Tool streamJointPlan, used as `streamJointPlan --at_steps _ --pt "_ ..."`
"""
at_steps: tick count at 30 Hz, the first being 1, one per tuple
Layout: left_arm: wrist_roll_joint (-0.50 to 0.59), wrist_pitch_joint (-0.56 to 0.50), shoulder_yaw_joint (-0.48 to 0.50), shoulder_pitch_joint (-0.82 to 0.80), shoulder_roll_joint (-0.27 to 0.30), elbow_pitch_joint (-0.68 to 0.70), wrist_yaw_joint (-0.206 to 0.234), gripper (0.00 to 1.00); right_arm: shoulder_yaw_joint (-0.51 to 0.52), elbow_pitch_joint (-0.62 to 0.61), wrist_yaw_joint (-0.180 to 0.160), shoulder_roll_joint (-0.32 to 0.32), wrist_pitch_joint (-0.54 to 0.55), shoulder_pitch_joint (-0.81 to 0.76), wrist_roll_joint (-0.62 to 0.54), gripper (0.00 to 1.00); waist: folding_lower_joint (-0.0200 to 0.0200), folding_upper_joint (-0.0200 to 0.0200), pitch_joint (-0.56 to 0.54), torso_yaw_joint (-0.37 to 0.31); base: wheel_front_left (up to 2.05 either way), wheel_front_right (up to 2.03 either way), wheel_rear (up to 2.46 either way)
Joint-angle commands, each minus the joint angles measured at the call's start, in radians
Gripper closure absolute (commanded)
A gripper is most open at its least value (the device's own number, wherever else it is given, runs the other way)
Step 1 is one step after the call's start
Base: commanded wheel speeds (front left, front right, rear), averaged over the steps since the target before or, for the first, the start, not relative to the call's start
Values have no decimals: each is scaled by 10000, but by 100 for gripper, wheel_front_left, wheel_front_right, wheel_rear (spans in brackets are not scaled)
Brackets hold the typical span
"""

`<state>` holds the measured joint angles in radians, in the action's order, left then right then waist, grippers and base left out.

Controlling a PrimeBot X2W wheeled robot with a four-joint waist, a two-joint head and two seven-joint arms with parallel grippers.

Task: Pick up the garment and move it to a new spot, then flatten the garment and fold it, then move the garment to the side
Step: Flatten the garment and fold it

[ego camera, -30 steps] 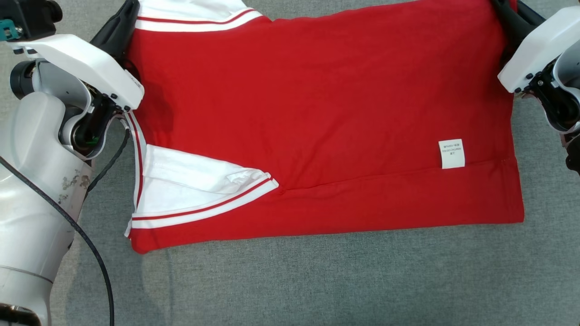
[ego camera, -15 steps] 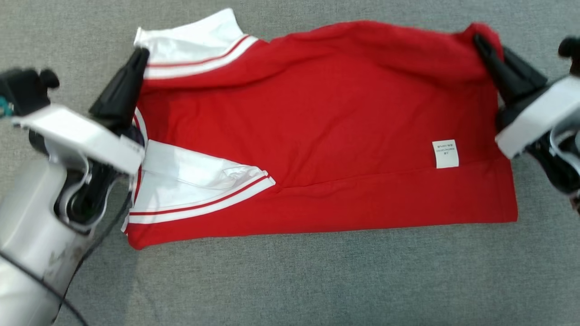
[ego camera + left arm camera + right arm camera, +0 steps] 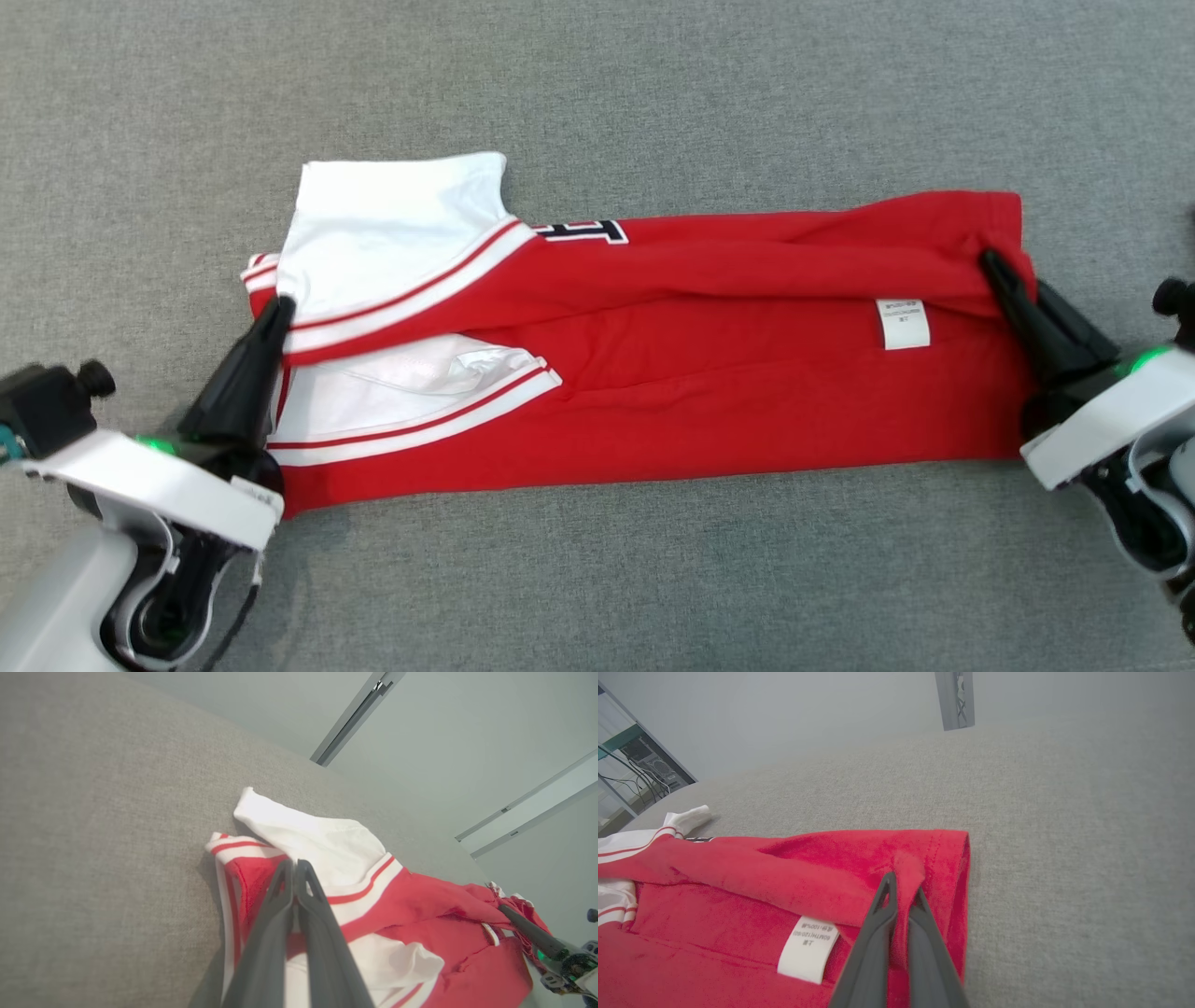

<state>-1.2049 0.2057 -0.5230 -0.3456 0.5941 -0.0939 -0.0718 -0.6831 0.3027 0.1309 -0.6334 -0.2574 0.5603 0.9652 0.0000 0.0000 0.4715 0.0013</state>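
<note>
Far edge was folded nearer than before: red-white garment (image 3: 709, 411), label (image 3: 902, 324) illegible; my left tool (image 3: 277, 308) and right tool (image 3: 990, 264) clamped its corners.

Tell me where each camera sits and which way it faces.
Head view: above, looking down on the red garment on grey surface; left fingers and right fingers pinch its ends.
Left wrist view: low, looking along its own shut fingers across the white sleeve.
Right wrist view: low, along its own fingers, over the hem corner.
Shared: the white label shows in head and right wrist views.
</note>
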Motion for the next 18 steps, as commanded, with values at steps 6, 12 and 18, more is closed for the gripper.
streamJointPlan --at_steps 6,12,18 --pt "-593 -167 -94 803 -141 -388 106 100 565 364 -4 599 -95 -805 -358 100 0 0 -104 -74 0 0 0" --pt "-601 -184 -413 910 -556 -1489 10 58 1352 778 -4 1262 -75 -1377 -664 48 0 0 -311 17 0 0 0" --pt "367 414 -125 774 -782 -2091 441 0 2860 514 -4 1970 -74 -2056 -1488 0 0 0 -634 9 0 0 0"
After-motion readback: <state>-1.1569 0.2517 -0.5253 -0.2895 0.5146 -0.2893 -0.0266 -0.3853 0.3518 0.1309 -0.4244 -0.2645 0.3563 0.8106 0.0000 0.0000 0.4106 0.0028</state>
